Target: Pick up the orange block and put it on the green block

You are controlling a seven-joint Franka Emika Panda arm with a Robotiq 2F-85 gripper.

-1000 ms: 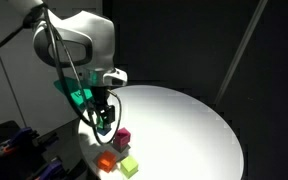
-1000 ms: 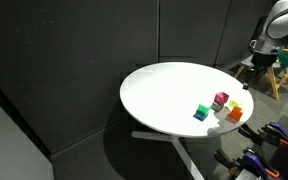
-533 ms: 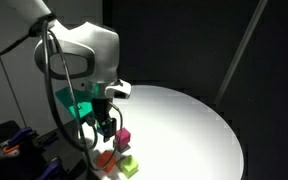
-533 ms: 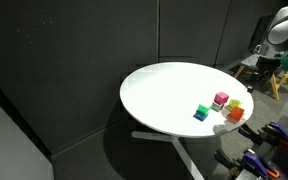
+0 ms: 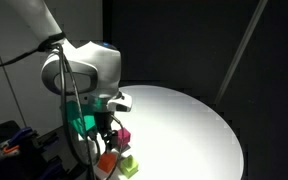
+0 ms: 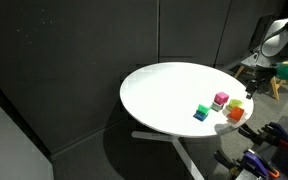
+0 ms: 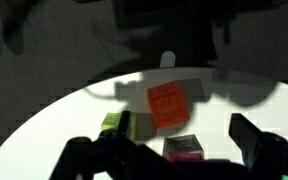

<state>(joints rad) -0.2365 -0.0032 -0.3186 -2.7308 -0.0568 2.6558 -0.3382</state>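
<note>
The orange block (image 7: 169, 105) lies on the white table just past my fingertips in the wrist view, roughly centred between them. My gripper (image 7: 184, 122) is open and holds nothing. It hangs over the cluster of cubes (image 5: 106, 138). In both exterior views the orange block (image 5: 107, 160) (image 6: 234, 115) sits near the table's edge. The green block (image 6: 200, 112) stands a little apart, on the cluster's inner side. It barely shows in the wrist view, and my gripper hides it in an exterior view.
A lime cube (image 7: 114, 123) (image 5: 130, 166) and a magenta cube (image 7: 184, 150) (image 5: 124, 136) sit close to the orange one. The round white table (image 5: 189, 115) (image 6: 164, 90) ends just beside the cubes. Dark walls surround it, and tools lie on a dark stand.
The arm has come down and moved toward the table's edge, bringing the open gripper closer over the cubes. No cube has moved.
</note>
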